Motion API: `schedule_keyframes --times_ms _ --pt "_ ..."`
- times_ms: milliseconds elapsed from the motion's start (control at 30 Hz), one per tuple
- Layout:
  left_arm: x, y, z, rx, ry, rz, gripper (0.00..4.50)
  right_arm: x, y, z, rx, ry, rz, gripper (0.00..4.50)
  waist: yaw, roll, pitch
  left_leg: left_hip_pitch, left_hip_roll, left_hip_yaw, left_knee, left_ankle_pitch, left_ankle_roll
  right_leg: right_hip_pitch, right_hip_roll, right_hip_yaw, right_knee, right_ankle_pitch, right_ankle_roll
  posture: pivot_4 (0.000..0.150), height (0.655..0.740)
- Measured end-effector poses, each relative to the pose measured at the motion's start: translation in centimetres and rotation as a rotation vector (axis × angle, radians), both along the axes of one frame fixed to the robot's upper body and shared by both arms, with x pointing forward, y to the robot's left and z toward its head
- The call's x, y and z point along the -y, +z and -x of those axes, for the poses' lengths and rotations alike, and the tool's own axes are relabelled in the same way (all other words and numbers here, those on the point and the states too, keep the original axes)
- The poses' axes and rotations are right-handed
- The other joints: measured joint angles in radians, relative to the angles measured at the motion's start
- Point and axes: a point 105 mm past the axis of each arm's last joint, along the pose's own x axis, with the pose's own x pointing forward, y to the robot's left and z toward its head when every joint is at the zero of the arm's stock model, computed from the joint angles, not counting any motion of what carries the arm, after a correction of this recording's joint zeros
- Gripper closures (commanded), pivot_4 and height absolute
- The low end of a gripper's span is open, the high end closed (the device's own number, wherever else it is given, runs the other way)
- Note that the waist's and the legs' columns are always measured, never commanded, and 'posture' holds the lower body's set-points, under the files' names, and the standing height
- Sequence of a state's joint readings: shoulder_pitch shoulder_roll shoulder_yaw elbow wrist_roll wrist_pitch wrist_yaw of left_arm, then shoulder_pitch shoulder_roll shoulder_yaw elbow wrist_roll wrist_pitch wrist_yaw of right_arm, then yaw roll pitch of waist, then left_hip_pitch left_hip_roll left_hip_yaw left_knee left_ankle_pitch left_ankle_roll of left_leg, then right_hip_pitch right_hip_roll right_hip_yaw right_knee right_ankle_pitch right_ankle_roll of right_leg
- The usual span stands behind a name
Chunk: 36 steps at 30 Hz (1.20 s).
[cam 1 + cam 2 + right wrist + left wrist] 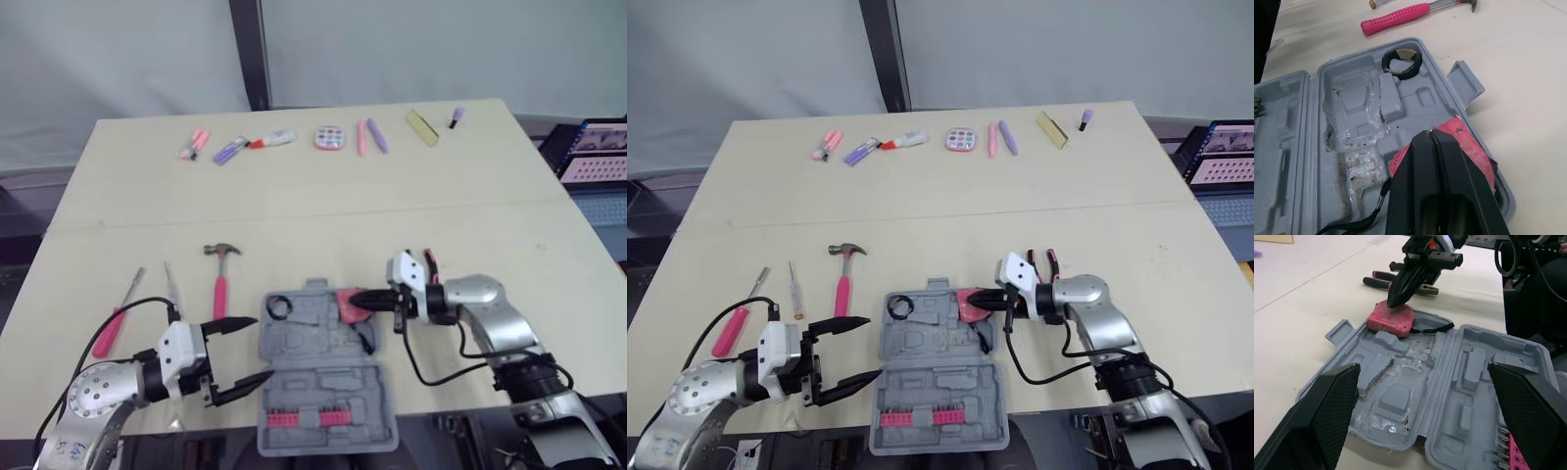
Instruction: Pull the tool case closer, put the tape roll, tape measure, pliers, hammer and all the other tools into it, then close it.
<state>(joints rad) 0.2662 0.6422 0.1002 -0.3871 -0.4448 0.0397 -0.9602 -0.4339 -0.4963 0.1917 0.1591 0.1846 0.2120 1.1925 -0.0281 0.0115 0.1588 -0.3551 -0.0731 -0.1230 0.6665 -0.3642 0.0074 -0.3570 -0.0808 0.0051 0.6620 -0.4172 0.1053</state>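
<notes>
The tool case lies open and flat at the near edge of the table, between the robot's two arms, its grey moulded halves facing up. The tape roll sits in a recess at the far left corner of the far half. The pink tape measure rests at the far right corner of the same half, partly over the rim, with its black strap trailing into the case. A pink strip of bits lies along the near half.

The right hand points at the tape measure from the right; its two black fingers are pressed together with nothing between them, and their tips touch the top of the tape measure. The left hand hangs just beside the left edge of the case, its fingers spread wide and holding nothing.

The pliers lie on the table just behind the right hand, outside the case. The hammer, with its pink handle, lies on the table to the left of the case, head away from the robot. Further left are a slim screwdriver and a pink-handled screwdriver. Markers and other small items lie in a row along the far side of the table, well apart from the case.
</notes>
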Motion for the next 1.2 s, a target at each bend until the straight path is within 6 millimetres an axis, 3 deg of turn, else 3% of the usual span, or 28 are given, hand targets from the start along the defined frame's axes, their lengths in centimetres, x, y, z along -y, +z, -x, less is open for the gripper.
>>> schedule_keyframes --times_ms 400,1200 --pt "0.3 0.4 0.2 0.007 -0.013 -0.003 0.0 0.3 -0.8 -1.2 0.036 -0.049 0.001 4.45 0.0 0.0 0.0 0.0 0.0 0.0 0.0 0.0 0.0 0.0 0.0 0.0 0.0 0.0 0.0 0.15 0.74" --pt "-0.1 0.2 0.3 -0.007 0.005 -0.008 0.0 0.6 -1.8 -0.6 0.04 -0.052 0.004 4.45 0.001 -0.004 -0.004 0.002 0.0 -0.001 0.0 0.0 0.0 0.002 0.0 0.0 0.0 0.0 0.0 0.15 0.74"
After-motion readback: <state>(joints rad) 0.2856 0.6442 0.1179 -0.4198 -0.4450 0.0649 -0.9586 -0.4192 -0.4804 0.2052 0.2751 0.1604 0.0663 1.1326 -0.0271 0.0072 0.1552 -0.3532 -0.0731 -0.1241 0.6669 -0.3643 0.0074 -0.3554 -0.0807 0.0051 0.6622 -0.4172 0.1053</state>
